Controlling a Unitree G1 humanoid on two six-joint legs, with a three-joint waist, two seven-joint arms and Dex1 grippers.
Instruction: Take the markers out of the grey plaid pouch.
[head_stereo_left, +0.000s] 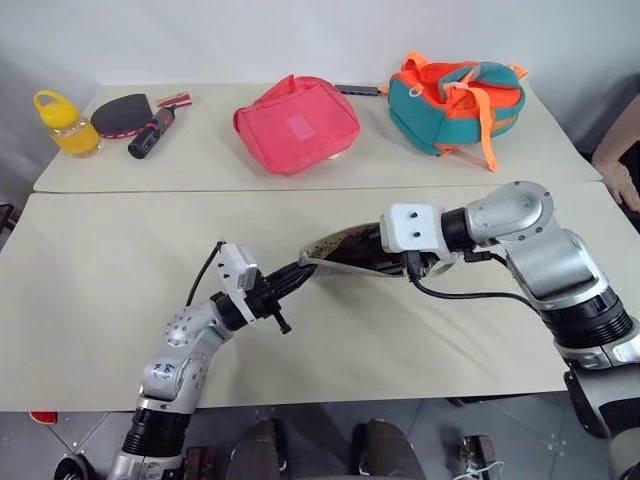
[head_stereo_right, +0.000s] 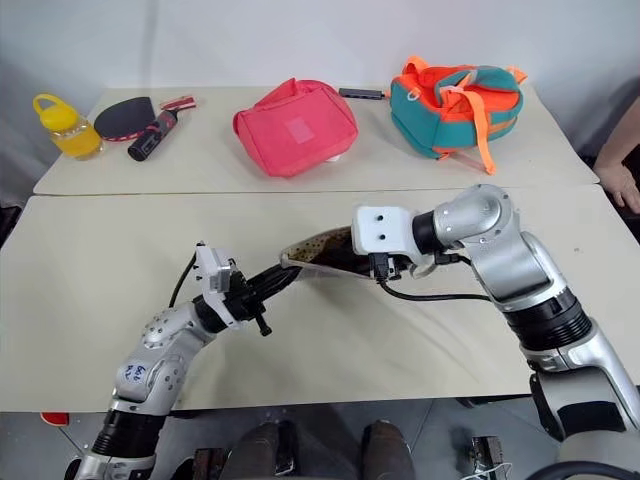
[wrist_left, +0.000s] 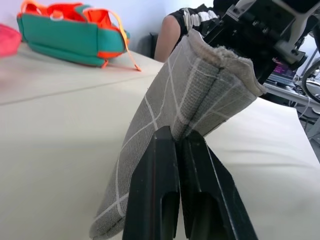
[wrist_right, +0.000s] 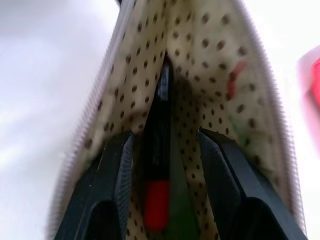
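The grey plaid pouch (wrist_left: 185, 100), flat grey fabric with thin white grid lines, was raised off the table (head_stereo_left: 100, 300) between the two arms, one end pinched. Its zipped mouth gaped open, showing beige dotted lining. Inside lay a marker (wrist_right: 158, 150), slim and dark with a red end, lengthwise in the fold of the lining.

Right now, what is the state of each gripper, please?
Left gripper: shut on the grey plaid pouch.
Right gripper: open inside the pouch, fingers either side of a marker.
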